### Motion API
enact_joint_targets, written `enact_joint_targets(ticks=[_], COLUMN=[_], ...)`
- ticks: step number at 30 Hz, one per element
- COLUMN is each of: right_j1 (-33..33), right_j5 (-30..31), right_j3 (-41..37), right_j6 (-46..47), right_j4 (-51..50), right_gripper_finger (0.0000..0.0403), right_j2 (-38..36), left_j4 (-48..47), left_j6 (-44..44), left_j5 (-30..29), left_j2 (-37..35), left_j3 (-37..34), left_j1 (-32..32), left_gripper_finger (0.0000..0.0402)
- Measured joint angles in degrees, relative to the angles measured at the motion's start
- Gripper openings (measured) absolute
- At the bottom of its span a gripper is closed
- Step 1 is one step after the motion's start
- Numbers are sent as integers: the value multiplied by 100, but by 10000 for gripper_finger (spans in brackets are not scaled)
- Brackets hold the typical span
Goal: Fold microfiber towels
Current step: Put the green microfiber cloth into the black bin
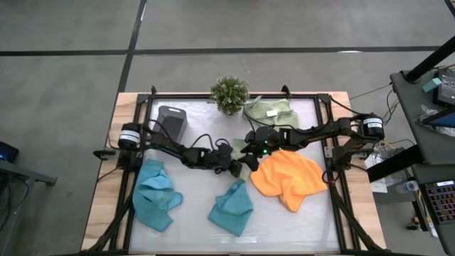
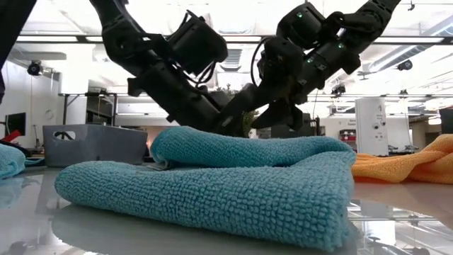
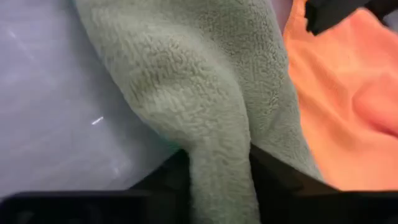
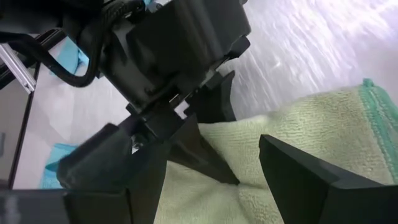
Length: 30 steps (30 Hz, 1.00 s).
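Note:
A pale sage-green towel [image 1: 240, 146] sits bunched at the table's middle between both grippers. My left gripper [image 1: 239, 165] reaches in from the left and is shut on it. My right gripper [image 1: 249, 140] hovers just above it from the right, open, with one finger [image 4: 298, 174] on either side of the towel [image 4: 311, 124]. A second sage-green towel [image 1: 270, 111] lies crumpled at the far edge. An orange towel [image 1: 288, 179] lies to the right, and two teal towels [image 1: 156, 193] [image 1: 231, 208] lie near the front. My left gripper pinches a bunched ridge of the sage-green towel [image 3: 219, 163] between its two fingers. The fingers slant down from the table's left. The cloth widens out beyond the fingers, over the glass and beside the orange towel [image 3: 348, 112]. How many layers are caught, I cannot tell.
A bushy green plant [image 1: 229, 93] stands at the far edge and a dark grey tray [image 1: 172, 121] at the far left. In the low view the front teal towel [image 2: 212, 177] hides the table's middle. Bare glass shows between the teal towels and at the front right.

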Motion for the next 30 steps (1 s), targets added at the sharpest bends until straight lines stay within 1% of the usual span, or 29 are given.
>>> enact_joint_targets(ticks=[2,3,4,7,9,13,17,25,30], right_j1=[0,0,0,-1,-2,0,-2,5,28], right_j5=[0,0,0,0,-2,-4,-2,2,2], right_j3=[-13,-16,-17,-17,-22,-30,-46,-131,-259], right_j6=[0,0,0,0,0,-34,-62,-155,-205], right_j4=[0,-2,-4,-36,-135,-290,-432,-531,-525], right_gripper_finger=[244,244,243,242,243,244,239,241,240], right_j2=[0,2,2,1,-19,-144,-349,-807,-1116], left_j4=[10,23,38,-6,-200,-931,-1706,-3099,-4325], left_j6=[165,246,293,506,690,1048,1351,1640,1876], left_j5=[3,2,-5,-46,-106,-337,-637,-1114,-1538], left_j2=[2,-5,-31,-203,-406,-950,-1647,-2808,-3808], left_j3=[35,42,49,40,-2,-84,-79,-137,-93], left_j1=[0,0,0,0,-2,-9,3,13,211], left_gripper_finger=[37,21,14,13,11,6,4,3,2])
